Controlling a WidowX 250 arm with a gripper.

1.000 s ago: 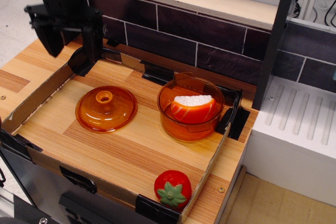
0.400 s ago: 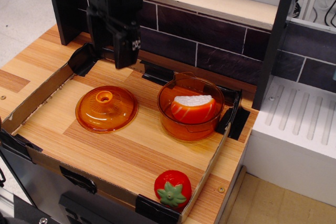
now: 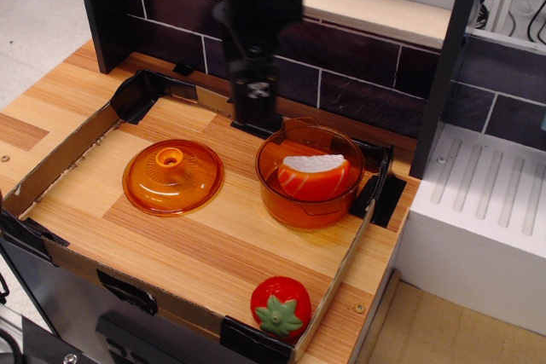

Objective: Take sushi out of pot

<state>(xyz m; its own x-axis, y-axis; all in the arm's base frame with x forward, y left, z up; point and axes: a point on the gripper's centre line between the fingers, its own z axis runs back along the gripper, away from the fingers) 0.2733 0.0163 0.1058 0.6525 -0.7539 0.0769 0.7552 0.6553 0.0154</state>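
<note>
A lab's mock kitchen: toy counter, dark tile backsplash, metal framing.

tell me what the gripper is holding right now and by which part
Nothing. The gripper hangs behind the pot, apart from the sushi that lies inside it.

sushi in pot, lid to its left, strawberry in front

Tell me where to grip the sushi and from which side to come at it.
Come straight down from above: the pot walls ring the sushi on every side, and only the open top is free. Probably pinch across its narrower orange body, below the white rice on top.
</note>
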